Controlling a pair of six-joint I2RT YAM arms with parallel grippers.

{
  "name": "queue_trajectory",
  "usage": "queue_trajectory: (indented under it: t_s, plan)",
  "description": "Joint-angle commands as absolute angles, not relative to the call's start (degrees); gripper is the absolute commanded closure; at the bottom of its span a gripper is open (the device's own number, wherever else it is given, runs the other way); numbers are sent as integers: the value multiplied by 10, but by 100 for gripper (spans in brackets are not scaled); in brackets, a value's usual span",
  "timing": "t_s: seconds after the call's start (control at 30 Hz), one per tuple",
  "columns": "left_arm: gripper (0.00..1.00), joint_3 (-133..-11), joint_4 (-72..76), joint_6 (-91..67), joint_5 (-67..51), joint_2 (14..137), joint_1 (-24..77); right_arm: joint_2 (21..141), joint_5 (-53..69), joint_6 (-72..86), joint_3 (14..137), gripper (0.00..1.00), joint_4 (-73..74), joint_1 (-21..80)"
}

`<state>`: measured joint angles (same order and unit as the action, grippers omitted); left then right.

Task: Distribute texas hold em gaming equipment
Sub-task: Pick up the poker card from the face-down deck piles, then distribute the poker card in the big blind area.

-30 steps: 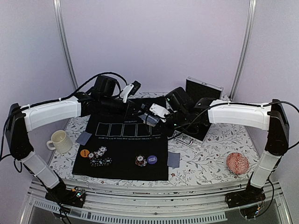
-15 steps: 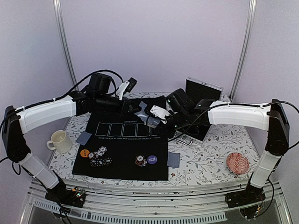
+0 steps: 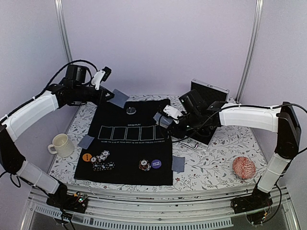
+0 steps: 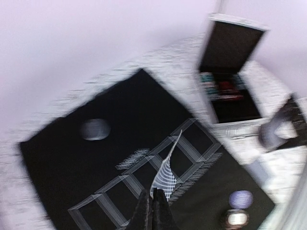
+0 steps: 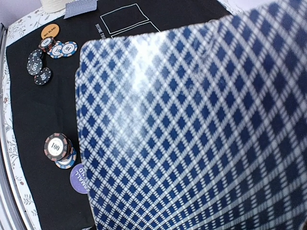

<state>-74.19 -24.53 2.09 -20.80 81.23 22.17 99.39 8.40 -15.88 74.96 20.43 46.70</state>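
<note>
My left gripper (image 3: pixel 108 95) is raised over the mat's far left corner, shut on one blue-grey-backed playing card (image 3: pixel 119 98). In the left wrist view the shut fingers (image 4: pixel 152 203) pinch that card (image 4: pixel 165 178) edge-on. My right gripper (image 3: pixel 166 120) is at the mat's right edge and holds a deck of cards (image 3: pixel 160 119). The card backs (image 5: pixel 192 124) fill the right wrist view and hide its fingers. On the black mat (image 3: pixel 129 143) lie a silver disc (image 3: pixel 130 110), an orange disc (image 3: pixel 87 156), chip stacks (image 3: pixel 102 160), a red chip stack (image 3: pixel 144 165) and a purple disc (image 3: pixel 156 163).
One card (image 3: pixel 86 141) lies left of the mat, and another card (image 3: pixel 178 164) lies right of it. A cream mug (image 3: pixel 61 145) stands at the left. An open black case (image 3: pixel 207 103) with chips stands behind the right arm. A red patterned disc (image 3: pixel 243 167) lies at the near right.
My left gripper has drawn one card off the deck and swung up and to the far left with it. My right gripper with the deck has moved slightly right.
</note>
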Motion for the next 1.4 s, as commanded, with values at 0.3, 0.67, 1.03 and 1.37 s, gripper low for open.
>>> queue_trajectory:
  t_s: [0.3, 0.67, 1.03, 1.37]
  plan:
    - [100, -615, -107, 510, 157, 863, 142, 951, 121, -178, 716, 63, 160, 460]
    - [100, -579, 56, 637, 92, 989, 130, 948, 128, -177, 705, 63, 153, 459]
    - [100, -569, -135, 639, -62, 1016, 133, 944, 129, -176, 706, 63, 157, 458]
    - [100, -584, -215, 648, -47, 1054, 130, 933, 123, -176, 698, 63, 158, 458]
